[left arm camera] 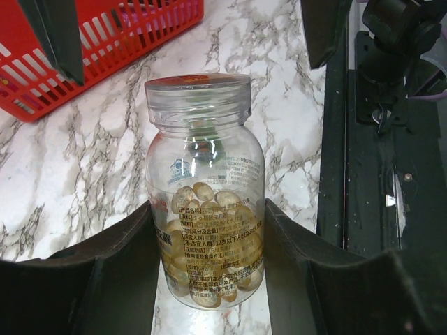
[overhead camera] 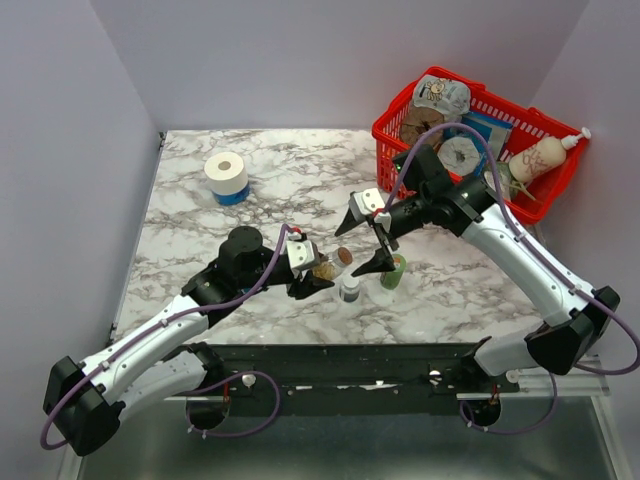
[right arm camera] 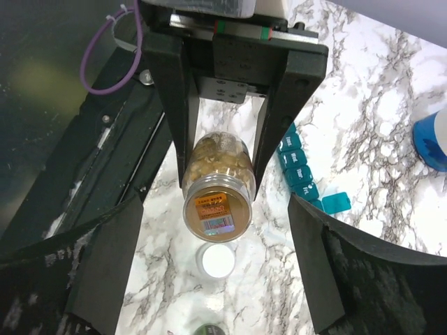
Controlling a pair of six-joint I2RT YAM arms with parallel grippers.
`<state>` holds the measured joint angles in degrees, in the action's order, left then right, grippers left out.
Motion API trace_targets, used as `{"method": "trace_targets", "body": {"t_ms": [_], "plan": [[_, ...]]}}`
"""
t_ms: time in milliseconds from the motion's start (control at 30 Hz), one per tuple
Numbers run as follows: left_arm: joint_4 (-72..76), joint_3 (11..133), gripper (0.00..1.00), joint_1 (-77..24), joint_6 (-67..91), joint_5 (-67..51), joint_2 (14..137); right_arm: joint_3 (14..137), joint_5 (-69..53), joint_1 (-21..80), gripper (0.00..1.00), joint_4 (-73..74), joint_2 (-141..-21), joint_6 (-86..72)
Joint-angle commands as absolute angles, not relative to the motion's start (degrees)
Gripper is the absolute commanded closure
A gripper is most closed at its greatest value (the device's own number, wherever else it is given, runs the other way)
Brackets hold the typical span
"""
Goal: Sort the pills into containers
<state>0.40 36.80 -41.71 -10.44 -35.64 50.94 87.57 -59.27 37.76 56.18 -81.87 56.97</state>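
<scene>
Containers, apparently, in all three views

**Your rig, parts as seen**

- Left arm: white shell links, rounded black joint housings.
- Right arm: the same, white links with black joints.
- Left cable: thin, purple, secured with a white tie.
- Right cable: purple, the same gauge.
- Left pincer: two flat matte-black fingers on a black crossbar. The crossbar carries a thin green-and-red stripe and small screw heads.
- Left white block: sits behind the fingers and has a small red mark.
- Right pincer: broad black wedge-shaped fingers, with a right white block behind them.
- Base rail: black, shared by both of your arms.
</scene>
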Motion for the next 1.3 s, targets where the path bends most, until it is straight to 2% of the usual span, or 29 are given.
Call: {"method": "trace_targets", "body": {"t_ms": [0, 100, 367, 667, 833, 1067, 1267], "plan": [[1.49, 37.35, 1.00, -41.84, -10.90, -37.97, 50.36, 89.21, -58.89, 37.53, 0.05, 54.49, -79.55, 52.30], [0.88, 37.79, 1.00, -41.84, -11.16, -38.06, 50.19, 89.65, -58.19, 37.53, 0.00, 55.19, -78.23, 50.46], [0.17, 38.23, 1.00, -41.84, -11.78, -37.97, 50.45, 89.65, -51.60, 37.44, 0.00, 57.83, -74.71, 49.39], [-1.13, 38.58, 1.00, -41.84, -12.30, -37.36, 50.54, 88.60, -50.19, 35.51, 0.00, 58.63, -71.63, 47.03], [-2.90, 39.90, 1.00, -41.84, -13.97, -33.76, 50.63, 82.45, -51.41, 31.91, 0.00, 46.16, -68.74, 27.48], [-3.43, 41.22, 1.00, -41.84, -13.98, -30.06, 51.24, 77.79, -60.02, 31.64, 0.00, 37.63, -69.69, 12.50], [-1.06, 42.36, 1.00, -41.92, -12.40, -29.18, 52.29, 76.99, -58.01, 31.82, 0.01, 31.12, -73.73, 0.80]]}}
